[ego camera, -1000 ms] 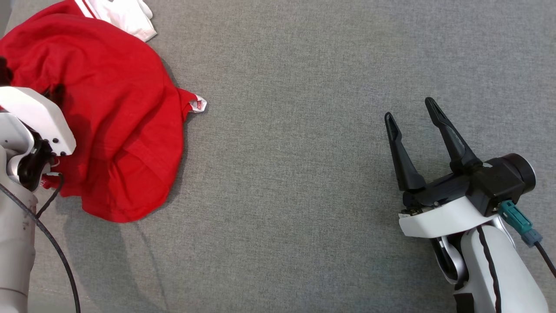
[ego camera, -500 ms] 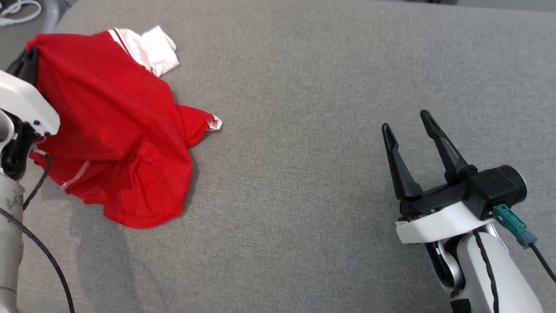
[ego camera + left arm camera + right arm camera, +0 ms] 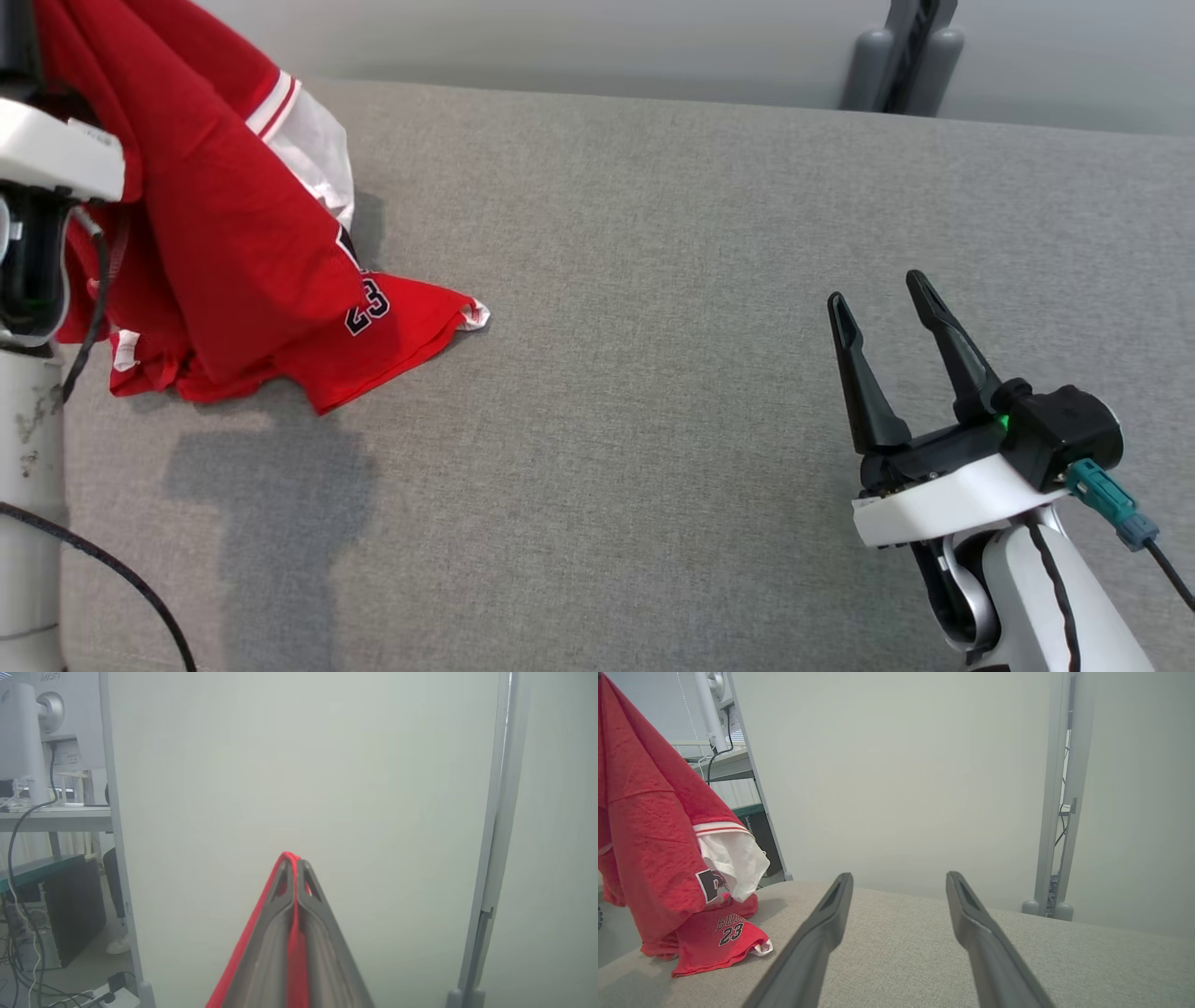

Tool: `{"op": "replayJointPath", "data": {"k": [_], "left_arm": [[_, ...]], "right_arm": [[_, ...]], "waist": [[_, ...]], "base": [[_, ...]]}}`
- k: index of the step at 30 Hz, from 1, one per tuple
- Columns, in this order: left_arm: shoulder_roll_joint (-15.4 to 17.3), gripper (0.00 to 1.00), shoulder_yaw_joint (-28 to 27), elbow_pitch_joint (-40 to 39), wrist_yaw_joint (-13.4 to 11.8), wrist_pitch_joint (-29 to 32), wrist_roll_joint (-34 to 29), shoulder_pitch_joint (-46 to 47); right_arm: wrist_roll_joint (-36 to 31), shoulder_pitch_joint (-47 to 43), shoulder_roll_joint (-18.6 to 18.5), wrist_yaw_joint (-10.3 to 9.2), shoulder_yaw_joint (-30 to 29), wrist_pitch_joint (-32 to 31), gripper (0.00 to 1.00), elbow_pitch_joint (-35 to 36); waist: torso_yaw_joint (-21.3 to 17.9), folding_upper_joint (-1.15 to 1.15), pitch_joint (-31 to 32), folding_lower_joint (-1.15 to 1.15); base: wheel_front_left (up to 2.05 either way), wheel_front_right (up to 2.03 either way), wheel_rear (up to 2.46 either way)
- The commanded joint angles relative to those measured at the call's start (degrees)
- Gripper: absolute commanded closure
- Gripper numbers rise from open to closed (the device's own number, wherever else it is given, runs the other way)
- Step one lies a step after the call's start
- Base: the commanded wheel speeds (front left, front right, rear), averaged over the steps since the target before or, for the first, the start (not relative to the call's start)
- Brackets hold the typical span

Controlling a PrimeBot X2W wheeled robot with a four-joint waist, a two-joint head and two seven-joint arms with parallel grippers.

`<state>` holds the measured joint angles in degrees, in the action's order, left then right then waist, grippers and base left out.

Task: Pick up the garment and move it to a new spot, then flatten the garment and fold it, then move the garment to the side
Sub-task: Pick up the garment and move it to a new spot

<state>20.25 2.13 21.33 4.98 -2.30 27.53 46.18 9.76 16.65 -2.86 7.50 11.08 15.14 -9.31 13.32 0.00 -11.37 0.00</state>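
Grey woven fabric surface point(image 3: 653, 392) before a pale plain wall point(image 3: 560, 37). At its left end, red cloth jersey with white sleeve and black number 23 point(image 3: 233, 233), lifted high, lower edge resting crumpled on the fabric. Left gripper point(image 3: 295, 862) pinched tight on a red fold of that jersey. Right gripper point(image 3: 875, 287) well apart at lower right, fingers spread wide, holding nothing, above the surface

The shirt point(image 3: 233, 243) is crinkled matt red cloth, the bench point(image 3: 653, 373) coarse grey weave; the right gripper point(image 3: 874, 288) has matt black plastic fingers point(image 3: 864, 392).
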Motion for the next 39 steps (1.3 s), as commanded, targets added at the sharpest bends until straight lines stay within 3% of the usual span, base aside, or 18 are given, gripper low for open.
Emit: {"op": "replayJointPath", "data": {"k": [1, 12, 20, 31, 39], "left_arm": [[-0.6, 1.00, -0.1, -1.5, -0.4, 0.1, 0.6, -0.5], [-6.7, 1.00, 4.0, -18.0, -1.9, 5.5, 3.9, -2.7], [-10.6, 1.00, 10.1, -25.3, -4.1, 9.2, 2.0, -3.0], [-13.8, 1.00, 17.5, -18.3, -3.8, 6.3, -2.4, -3.2], [-14.8, 1.00, 23.1, -9.3, -3.1, 2.9, -5.9, -4.9]], "right_arm": [[0.4, -0.7, -0.2, -0.02, -0.1, 0.1, 0.00, 0.0], [2.7, -0.5, -0.2, -0.02, -0.5, 0.1, 0.00, 1.0], [4.6, 0.6, -0.2, -0.02, -2.4, 0.1, 0.00, 4.0], [8.4, 1.7, -0.1, -0.02, -7.4, 0.1, 0.00, 7.3], [10.4, 1.1, -0.1, -0.02, -8.5, 0.1, 0.00, 7.3]], "waist": [[-0.6, 0.00, 0.6, 0.00], [-6.8, 0.00, 1.9, 0.00], [-17.8, 0.00, -0.3, 0.00], [-32.3, 0.00, -6.0, 0.00], [-37.3, 0.00, -8.1, 0.00]], "base": [[0.00, 0.00, 0.00], [0.00, 0.00, 0.00], [0.00, 0.00, 0.00], [0.00, 0.00, 0.00], [0.00, 0.00, 0.00]]}}
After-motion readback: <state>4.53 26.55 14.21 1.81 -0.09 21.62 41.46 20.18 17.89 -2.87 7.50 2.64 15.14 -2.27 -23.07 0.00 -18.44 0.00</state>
